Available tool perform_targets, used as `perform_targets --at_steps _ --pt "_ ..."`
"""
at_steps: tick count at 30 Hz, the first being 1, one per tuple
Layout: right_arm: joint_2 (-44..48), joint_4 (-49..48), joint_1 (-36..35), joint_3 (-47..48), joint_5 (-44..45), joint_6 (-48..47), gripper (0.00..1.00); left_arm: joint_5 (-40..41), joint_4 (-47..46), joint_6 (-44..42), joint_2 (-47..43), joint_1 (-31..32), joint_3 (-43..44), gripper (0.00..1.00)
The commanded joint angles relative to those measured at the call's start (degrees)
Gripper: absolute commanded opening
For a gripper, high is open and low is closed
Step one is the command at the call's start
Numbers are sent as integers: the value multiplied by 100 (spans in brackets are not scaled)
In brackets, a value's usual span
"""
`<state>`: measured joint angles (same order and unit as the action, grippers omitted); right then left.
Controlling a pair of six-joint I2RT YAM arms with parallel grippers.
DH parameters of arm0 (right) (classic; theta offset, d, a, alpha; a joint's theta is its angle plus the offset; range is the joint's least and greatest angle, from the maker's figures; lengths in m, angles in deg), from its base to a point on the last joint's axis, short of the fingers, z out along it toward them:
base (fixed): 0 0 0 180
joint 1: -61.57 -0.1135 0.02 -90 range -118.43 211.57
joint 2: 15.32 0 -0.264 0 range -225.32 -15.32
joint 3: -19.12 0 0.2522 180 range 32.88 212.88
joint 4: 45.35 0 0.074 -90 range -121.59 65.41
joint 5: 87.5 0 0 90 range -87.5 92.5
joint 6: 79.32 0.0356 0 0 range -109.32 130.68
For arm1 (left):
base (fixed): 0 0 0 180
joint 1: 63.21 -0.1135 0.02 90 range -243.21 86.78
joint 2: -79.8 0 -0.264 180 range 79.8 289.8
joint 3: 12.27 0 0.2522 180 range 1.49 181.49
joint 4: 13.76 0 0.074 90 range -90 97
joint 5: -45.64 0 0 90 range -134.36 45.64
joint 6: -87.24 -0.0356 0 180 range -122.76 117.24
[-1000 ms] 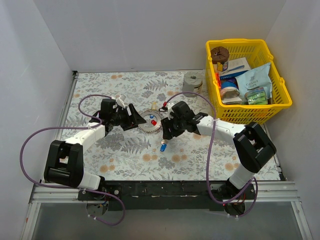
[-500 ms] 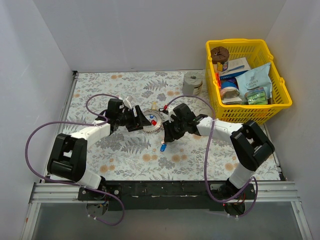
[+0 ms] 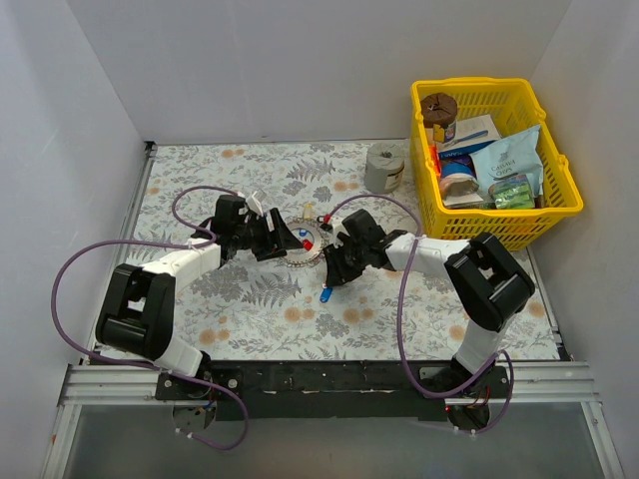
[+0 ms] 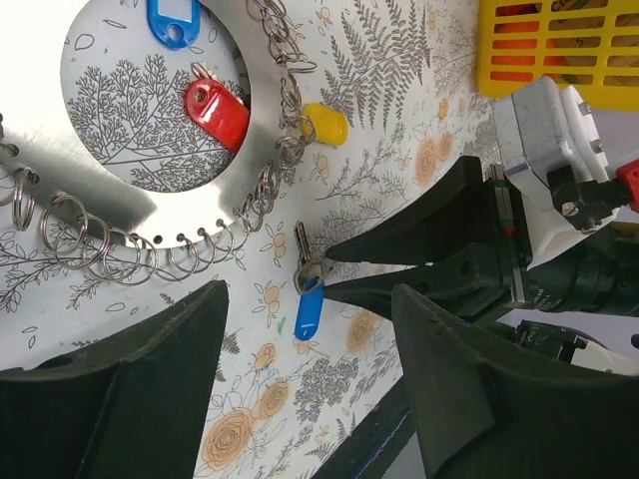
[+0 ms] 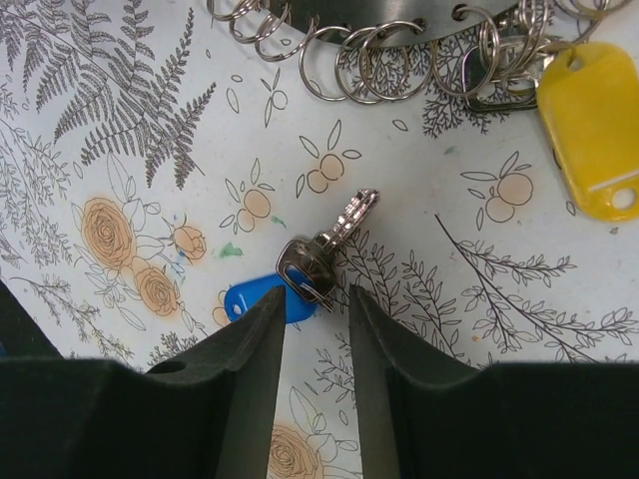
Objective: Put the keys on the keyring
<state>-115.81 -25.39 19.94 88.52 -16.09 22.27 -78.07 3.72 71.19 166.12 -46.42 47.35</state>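
- A flat grey metal keyring (image 4: 150,215) lies in the middle of the desk (image 3: 255,319). The desk has a cover with flowers and ferns on it.
- Lots of small wire rings (image 4: 110,261) hang in holes along the keyring's edge.
- A red plastic key tag (image 4: 218,112) and a blue plastic key tag (image 4: 172,20) lie inside the big hole of the keyring.
- A yellow plastic key tag (image 5: 594,130) lies just outside the edge and touches the small wire rings.
- A small silver key with its own blue tag (image 5: 305,267) lies alone on the desk. It is near the keyring but not touching it.
- The right tool (image 5: 317,299) is low over this loose key. Its two black fingers are only a little apart, with one tip on each side of the key's head. I cannot tell if they touch it.
- The left tool (image 3: 288,242) is at the left side of the keyring. Its fingers are far apart and hold nothing.
- A yellow plastic basket (image 3: 559,205) full of packets stands at the far right.
- A grey roll (image 3: 384,167) stands just beside the basket.
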Motion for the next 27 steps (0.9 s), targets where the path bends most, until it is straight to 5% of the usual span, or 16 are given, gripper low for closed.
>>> perform_targets --at_steps 1,9,27 --pt "-120 -207 5 9 -233 -87 38 -83 -118 5 -45 25 177 65" --pt "108 -154 5 -167 -277 -96 1 145 -74 -21 -2 25 247 65" --pt "820 321 111 -510 408 -87 1 1499 700 -654 1606 473 1636 63"
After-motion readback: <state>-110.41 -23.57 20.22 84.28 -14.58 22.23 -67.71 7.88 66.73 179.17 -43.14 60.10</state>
